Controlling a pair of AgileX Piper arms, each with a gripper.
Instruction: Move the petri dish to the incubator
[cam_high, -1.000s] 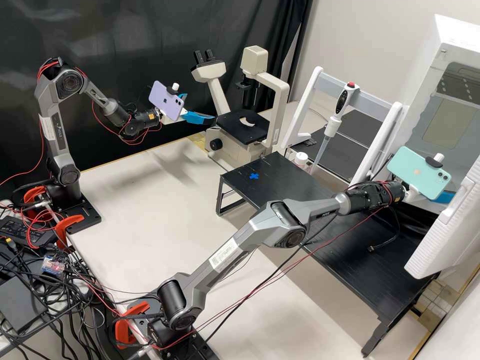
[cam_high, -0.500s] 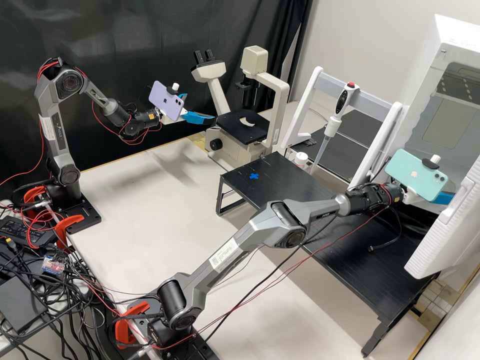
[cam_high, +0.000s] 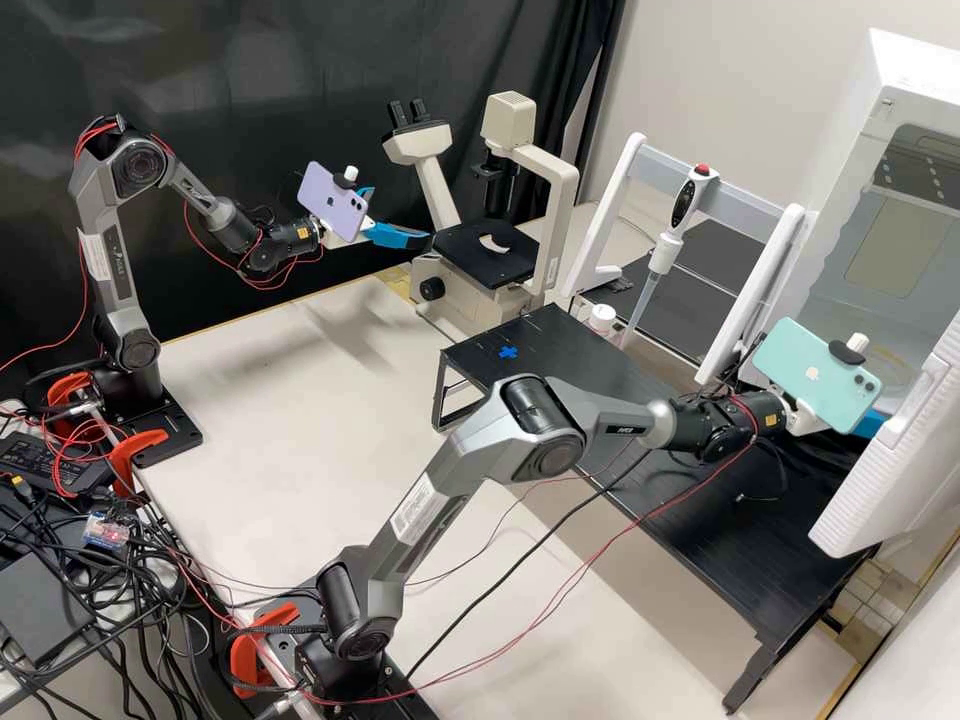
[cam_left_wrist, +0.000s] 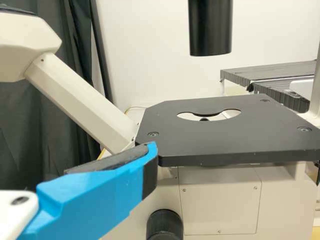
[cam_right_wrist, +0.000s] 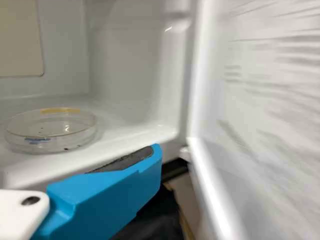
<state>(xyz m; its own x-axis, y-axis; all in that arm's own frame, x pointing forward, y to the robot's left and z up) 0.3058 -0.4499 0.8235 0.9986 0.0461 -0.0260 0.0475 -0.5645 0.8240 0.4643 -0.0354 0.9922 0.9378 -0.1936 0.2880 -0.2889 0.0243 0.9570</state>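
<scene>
Right arm (cam_high: 545, 440) drew back; petri dish (cam_right_wrist: 50, 131) (clear) sits inside the incubator (cam_high: 885, 115).

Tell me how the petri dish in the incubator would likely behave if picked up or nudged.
The petri dish looks clear and thin-walled, so probably stiff, light and liable to crack if squeezed hard. Its smooth sides could prove slippery. Wide, low and lying flat on the incubator floor, it would likely slide rather than tip.
</scene>
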